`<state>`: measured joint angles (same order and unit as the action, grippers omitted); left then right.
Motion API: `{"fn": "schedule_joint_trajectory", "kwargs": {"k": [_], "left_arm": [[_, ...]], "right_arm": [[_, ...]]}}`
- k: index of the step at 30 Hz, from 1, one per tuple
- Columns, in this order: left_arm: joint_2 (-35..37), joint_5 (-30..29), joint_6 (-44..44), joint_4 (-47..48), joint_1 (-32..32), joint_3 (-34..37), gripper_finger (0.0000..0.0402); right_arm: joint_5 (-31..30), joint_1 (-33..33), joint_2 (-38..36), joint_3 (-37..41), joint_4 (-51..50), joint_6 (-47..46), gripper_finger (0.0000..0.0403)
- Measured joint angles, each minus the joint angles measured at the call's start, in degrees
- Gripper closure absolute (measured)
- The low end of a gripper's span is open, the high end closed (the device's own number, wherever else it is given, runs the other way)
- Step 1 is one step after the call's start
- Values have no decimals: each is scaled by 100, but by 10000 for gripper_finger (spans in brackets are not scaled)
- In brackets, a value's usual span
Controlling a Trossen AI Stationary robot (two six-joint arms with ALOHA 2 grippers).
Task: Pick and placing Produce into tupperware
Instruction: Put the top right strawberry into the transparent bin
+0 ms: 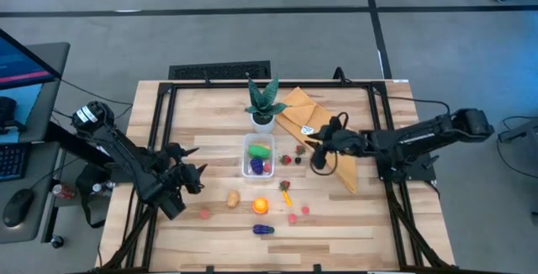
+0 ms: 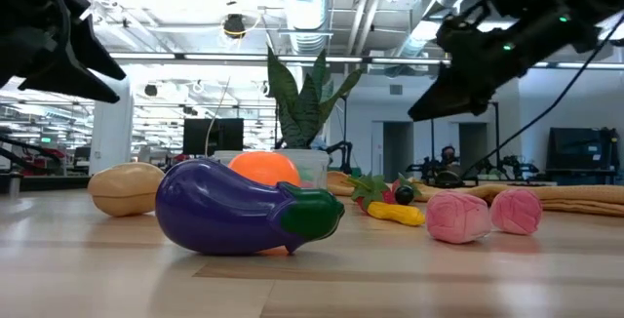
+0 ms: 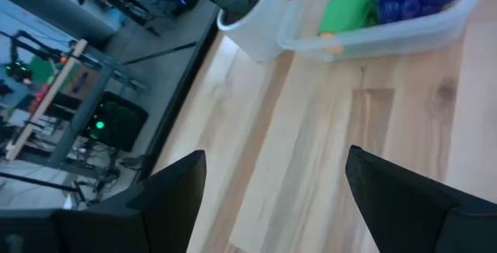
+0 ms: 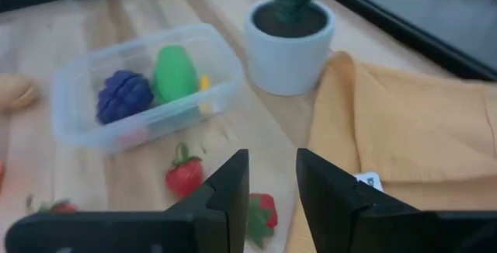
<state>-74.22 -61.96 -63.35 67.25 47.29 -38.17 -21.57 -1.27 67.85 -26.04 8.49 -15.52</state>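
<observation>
The container (image 1: pixel 258 156) is seen between the left gripper (image 1: pixel 192 176) and right gripper (image 1: pixel 317 150), with fruit (image 1: pixel 261 206) scattered nearby on the worktop (image 1: pixel 353 215).

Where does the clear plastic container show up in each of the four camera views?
High view: the container sits mid-table, just below the potted plant.
Low view: a good part of its side and rim shows behind the orange, at the plant's base.
Left wrist view: top right, holding green and blue pieces.
Right wrist view: upper left.
Shared landmark: the plant's white pot, right beside the container.
</observation>
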Motion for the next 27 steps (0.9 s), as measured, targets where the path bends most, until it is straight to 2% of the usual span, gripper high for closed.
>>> {"fn": "schedule_joint_trajectory", "kwargs": {"k": [6,13,20,23,27], "left_arm": [[0,-559,-7,-21,-47,0,102],[0,-687,-68,-74,-191,0,102],[0,-591,-98,-192,-333,0,102],[0,-565,-95,-227,-343,0,102],[0,-495,-96,-230,-341,0,102]], "right_arm": [[-61,151,611,-861,-1137,-1033,301],[1050,98,1296,-1640,-1184,-628,305],[1176,274,1814,-2287,-1674,-448,314],[1171,438,1934,-2519,-2219,-502,300],[1122,572,1972,-2624,-2718,-686,255]]}}
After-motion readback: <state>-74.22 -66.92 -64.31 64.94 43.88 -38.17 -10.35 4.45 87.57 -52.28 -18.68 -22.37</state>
